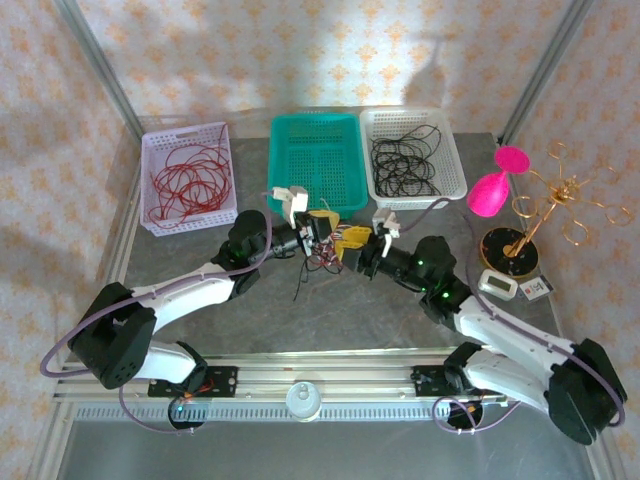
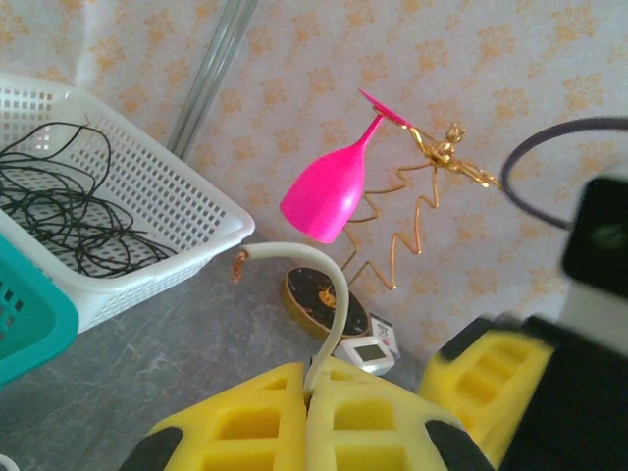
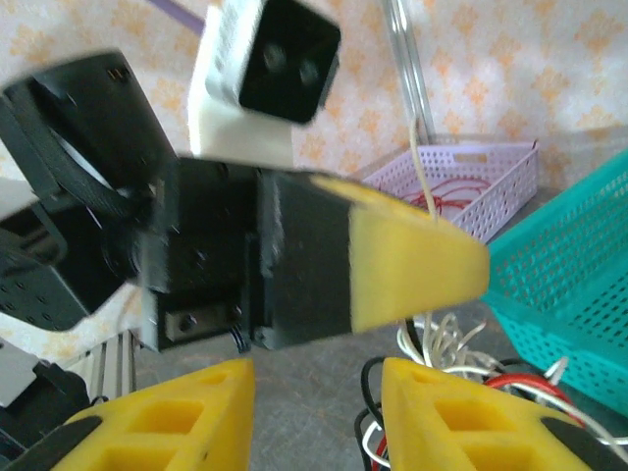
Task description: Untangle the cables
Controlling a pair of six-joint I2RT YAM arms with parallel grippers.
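table [image 1: 250,320]: grey top; places below are given from the teal basket [image 1: 312,118] at its far middle.
side baskets: lavender basket [image 1: 190,135] just left of the teal basket holds loose red wires [image 1: 185,185]; white basket [image 1: 412,118] just right of it holds black wires [image 1: 405,165]; the teal basket looks empty.
left gripper [image 1: 322,222]: just in front of the teal basket, pads pressed together on one white cable [image 2: 339,294].
right gripper [image 1: 352,240]: in front of the teal basket, facing the left gripper and close to it; jaws partly apart, nothing seen between them.
cables [image 1: 314,262]: small red, black and white knot hanging under both grippers, in front of the teal basket, a loose end hanging toward the table.
step: judged as teasing a white strand out of the knot.
next move: likely the right gripper must close on the bunch so the left can draw its strand free.
views: the left wrist view shows the pinch on the white strand, too small to read from the top; the right wrist view shows the gap between its own fingers [image 3: 167,422].
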